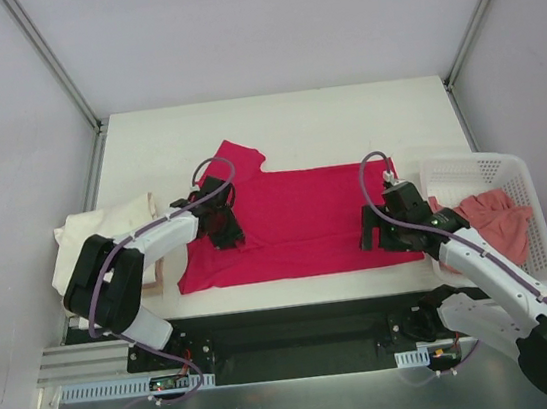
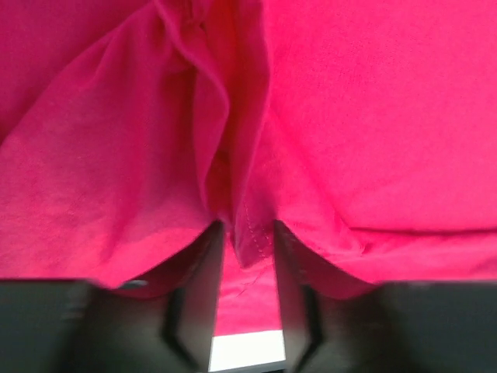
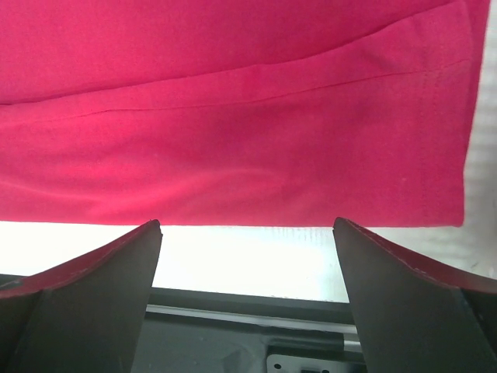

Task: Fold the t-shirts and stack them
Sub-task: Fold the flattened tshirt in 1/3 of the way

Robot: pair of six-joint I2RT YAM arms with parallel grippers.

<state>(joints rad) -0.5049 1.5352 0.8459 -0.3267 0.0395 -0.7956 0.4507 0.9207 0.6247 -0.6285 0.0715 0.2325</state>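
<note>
Left fingers (image 2: 198, 287) are closing on a ridge of the crimson t-shirt (image 1: 305, 215), flat on the worktop (image 1: 342, 115). Right fingers (image 3: 93, 287) are held open at its hem (nothing gripped), which should be pinched before lifting.

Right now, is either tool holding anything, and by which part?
Left tool is closing on a raised fold of the crimson t-shirt near its sleeve end. Right tool is open, holding nothing.

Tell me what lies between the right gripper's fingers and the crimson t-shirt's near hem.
Only air. The right wrist view shows the open right gripper's fingertips over the hem of the crimson t-shirt.
</note>
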